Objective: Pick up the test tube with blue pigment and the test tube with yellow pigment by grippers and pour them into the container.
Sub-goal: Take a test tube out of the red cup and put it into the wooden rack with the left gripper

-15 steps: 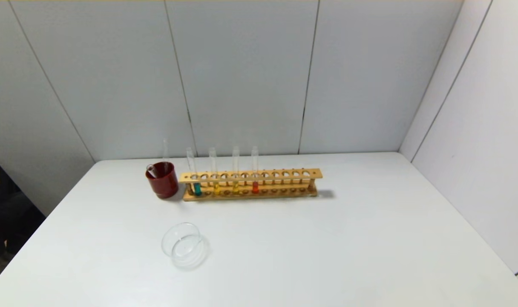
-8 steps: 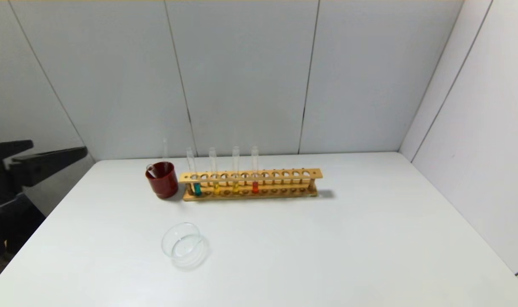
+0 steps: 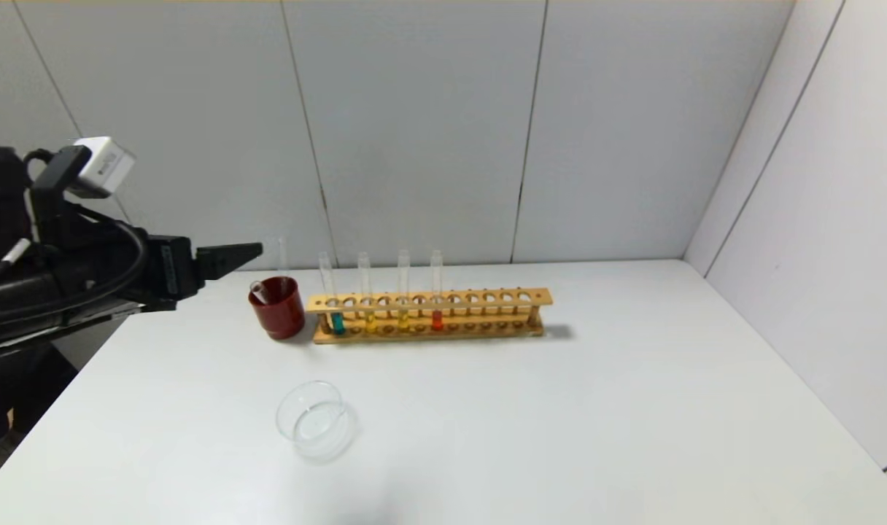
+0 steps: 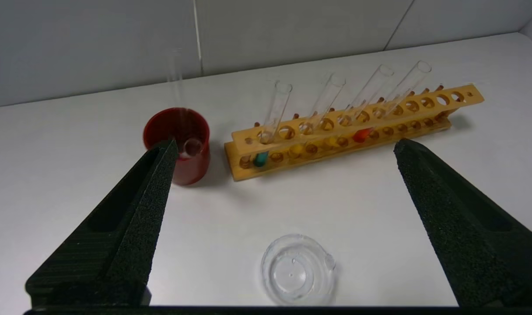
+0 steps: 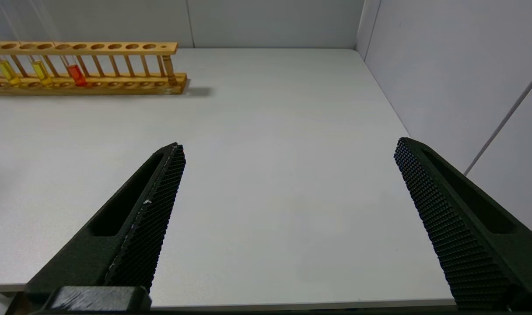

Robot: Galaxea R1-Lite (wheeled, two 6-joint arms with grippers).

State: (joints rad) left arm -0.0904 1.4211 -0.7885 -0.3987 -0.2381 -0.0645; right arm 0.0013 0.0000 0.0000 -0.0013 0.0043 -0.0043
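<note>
The test tube with blue pigment (image 3: 337,321) (image 4: 260,159) stands at the left end of a wooden rack (image 3: 487,297). Two tubes with yellow pigment (image 3: 370,321) (image 3: 403,321) stand beside it to the right. The container (image 3: 316,421) (image 4: 297,273), a clear glass dish, sits nearer me on the table. My left gripper (image 3: 232,257) (image 4: 287,146) hovers open above the table's left edge, pointing at the rack, with nothing between its fingers. My right gripper (image 5: 290,144) is open over bare table on the right, out of the head view.
A dark red cup (image 3: 278,308) with a glass tube in it stands against the rack's left end. A red-orange tube (image 3: 437,319) sits fourth in the rack. Grey walls close the table (image 3: 633,408) at the back and right.
My left arm has come into the head view from the left and reached toward the red cup. The tubes, rack and dish have not moved.
</note>
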